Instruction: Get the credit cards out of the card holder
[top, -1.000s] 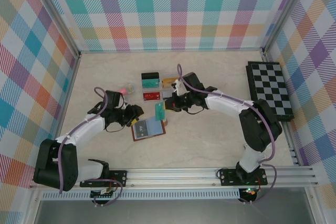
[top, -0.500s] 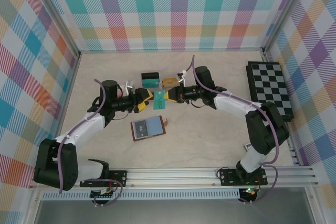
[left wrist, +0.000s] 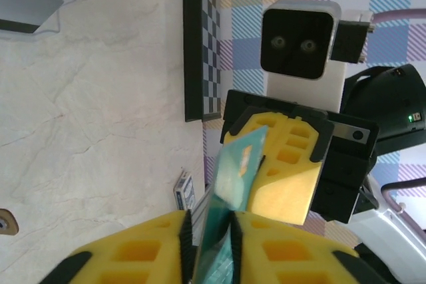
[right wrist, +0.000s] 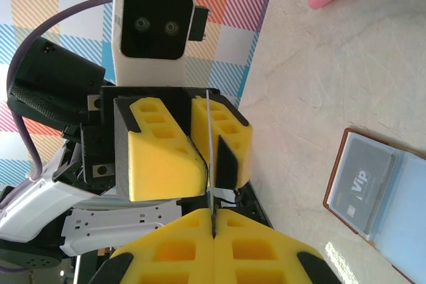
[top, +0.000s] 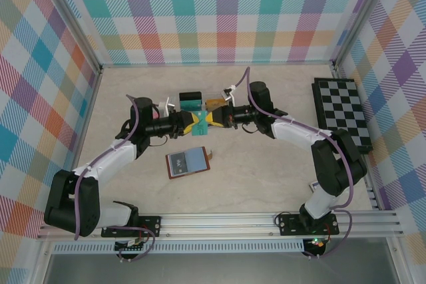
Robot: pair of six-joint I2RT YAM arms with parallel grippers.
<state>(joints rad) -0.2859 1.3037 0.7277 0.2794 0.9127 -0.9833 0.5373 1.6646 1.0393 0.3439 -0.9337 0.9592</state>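
A teal credit card [top: 200,129] is held on edge in the air just beyond the card holder [top: 188,163], which is laid open on the table [top: 266,177] with a grey card [right wrist: 363,179] seen in its pocket. The teal card is clamped between the closed fingers of the right gripper [top: 210,120]. Its other end is closely flanked by the fingers of the left gripper [top: 194,123], set nose to nose with the right; whether it is pinched there cannot be told.
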